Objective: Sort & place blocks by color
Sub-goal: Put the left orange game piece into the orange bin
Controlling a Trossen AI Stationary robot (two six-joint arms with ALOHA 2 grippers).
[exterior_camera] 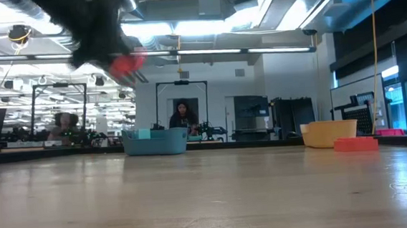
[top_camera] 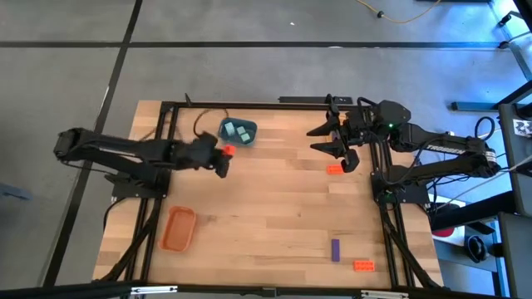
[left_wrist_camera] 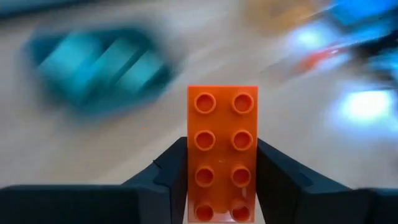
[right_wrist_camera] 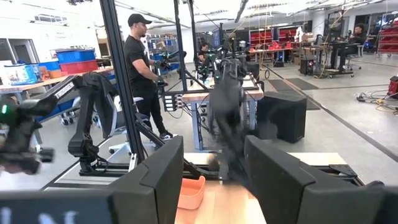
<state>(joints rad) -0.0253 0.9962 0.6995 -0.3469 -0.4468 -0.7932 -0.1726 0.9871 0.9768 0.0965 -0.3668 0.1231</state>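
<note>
Left wrist view — orange-red eight-stud block (left_wrist_camera: 222,152)

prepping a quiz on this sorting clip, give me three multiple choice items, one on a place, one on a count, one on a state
1. Where is the blue tray?
A. far side of the table, just past the left gripper
B. near right corner
C. near left corner

2. How many blocks lie loose on the table?
A. one
B. three
C. six

3. What is the left gripper doing?
A. hanging empty
B. jaws shut on an orange block
C. gripping a purple block

Answers: 1 A, the high view shows it at the far edge. 2 B, two orange and one purple. 3 B, the left wrist view shows the studded block between its jaws.
</note>
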